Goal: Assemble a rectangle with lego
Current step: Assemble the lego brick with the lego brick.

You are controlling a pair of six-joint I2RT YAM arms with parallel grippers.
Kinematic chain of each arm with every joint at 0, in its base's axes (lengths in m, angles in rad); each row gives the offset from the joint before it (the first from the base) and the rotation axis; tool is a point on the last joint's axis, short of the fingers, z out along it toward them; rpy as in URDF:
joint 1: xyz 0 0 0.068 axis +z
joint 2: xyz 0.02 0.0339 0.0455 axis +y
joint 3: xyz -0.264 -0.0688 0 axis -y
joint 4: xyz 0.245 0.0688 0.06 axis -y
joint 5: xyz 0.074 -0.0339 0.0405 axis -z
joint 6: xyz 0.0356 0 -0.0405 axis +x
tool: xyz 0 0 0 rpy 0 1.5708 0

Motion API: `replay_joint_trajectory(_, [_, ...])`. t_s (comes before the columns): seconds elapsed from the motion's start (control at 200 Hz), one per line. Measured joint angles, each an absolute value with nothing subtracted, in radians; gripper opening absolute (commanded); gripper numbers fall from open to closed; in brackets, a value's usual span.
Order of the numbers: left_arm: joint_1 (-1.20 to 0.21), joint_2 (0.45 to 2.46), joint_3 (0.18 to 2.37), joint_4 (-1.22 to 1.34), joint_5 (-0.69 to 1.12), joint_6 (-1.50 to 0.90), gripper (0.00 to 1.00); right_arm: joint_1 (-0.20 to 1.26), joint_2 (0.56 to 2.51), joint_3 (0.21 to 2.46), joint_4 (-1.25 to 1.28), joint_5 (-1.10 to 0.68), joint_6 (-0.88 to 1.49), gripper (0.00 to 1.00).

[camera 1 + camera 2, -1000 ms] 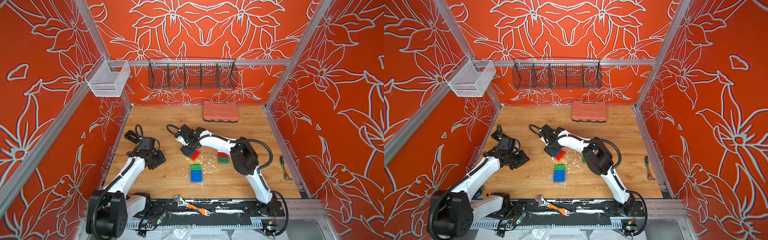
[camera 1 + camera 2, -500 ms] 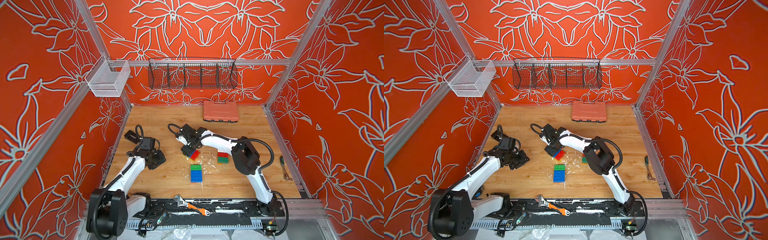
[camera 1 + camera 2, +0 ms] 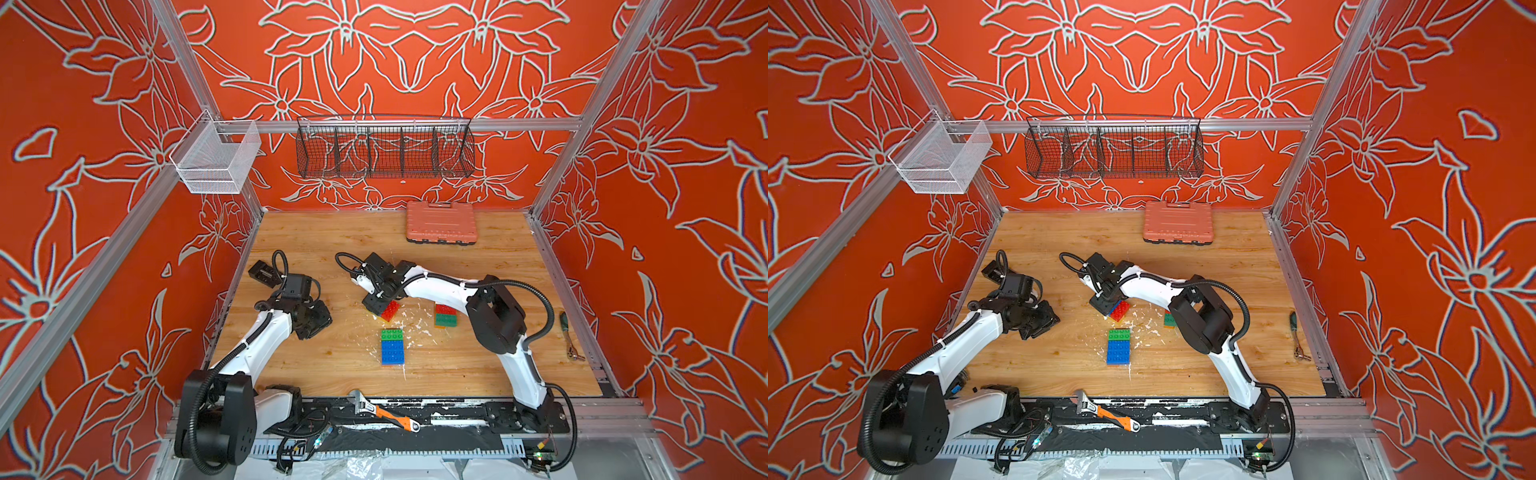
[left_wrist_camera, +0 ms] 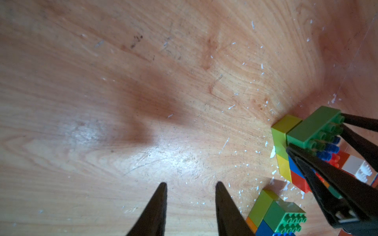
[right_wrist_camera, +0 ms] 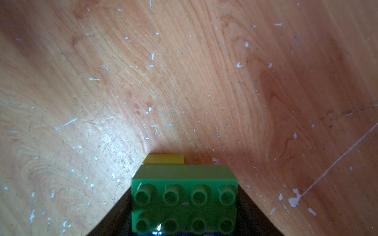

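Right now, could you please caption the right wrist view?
Right end effector closed on a green eight-stud plastic brick, a yellow plastic brick peeking beyond, scuffed wooden tabletop as backdrop.

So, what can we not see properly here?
Both top views: the right hand covers most of the brick cluster under it.
A top view: the right arm hides most of the red-green stack.
Left wrist view: the picture edge cuts off the blue-green stack.
Right wrist view: the held green brick blocks the cluster.

Smooth, glossy plastic lego (image 5: 184,196); scuffed wood-grain tabletop (image 4: 122,61), faintly shiny, flecked white.
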State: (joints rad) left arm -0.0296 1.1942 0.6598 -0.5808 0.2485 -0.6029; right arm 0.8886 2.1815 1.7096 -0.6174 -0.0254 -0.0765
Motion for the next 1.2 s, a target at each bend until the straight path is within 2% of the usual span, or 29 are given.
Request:
replay_joint_trajectory(0.39, [-0.030, 1.194, 0.660, -0.580, 0.249, -0.607, 0.38, 0.866, 2.187, 1.725, -0.661, -0.123, -0.059, 0.13])
replay_joint_trajectory(0.751, [-0.030, 1.194, 0.660, -0.568, 0.248, -0.614, 0.38, 0.919, 2.173, 1.695, -0.634, 0.064, -0.038, 0.10])
replay_joint_trajectory(0.886, [-0.030, 1.194, 0.660, -0.566, 0.248, -0.618, 0.38, 0.923, 2.172, 1.693, -0.631, 0.074, -0.030, 0.10])
replay_joint_trajectory(1.046, [-0.030, 1.195, 0.660, -0.562, 0.250, -0.622, 0.38, 0.913, 2.173, 1.697, -0.636, 0.044, -0.018, 0.12])
replay_joint_trajectory(1.201, [-0.030, 1.204, 0.660, -0.560, 0.264, -0.621, 0.38, 0.880, 2.187, 1.730, -0.667, -0.032, -0.010, 0.18])
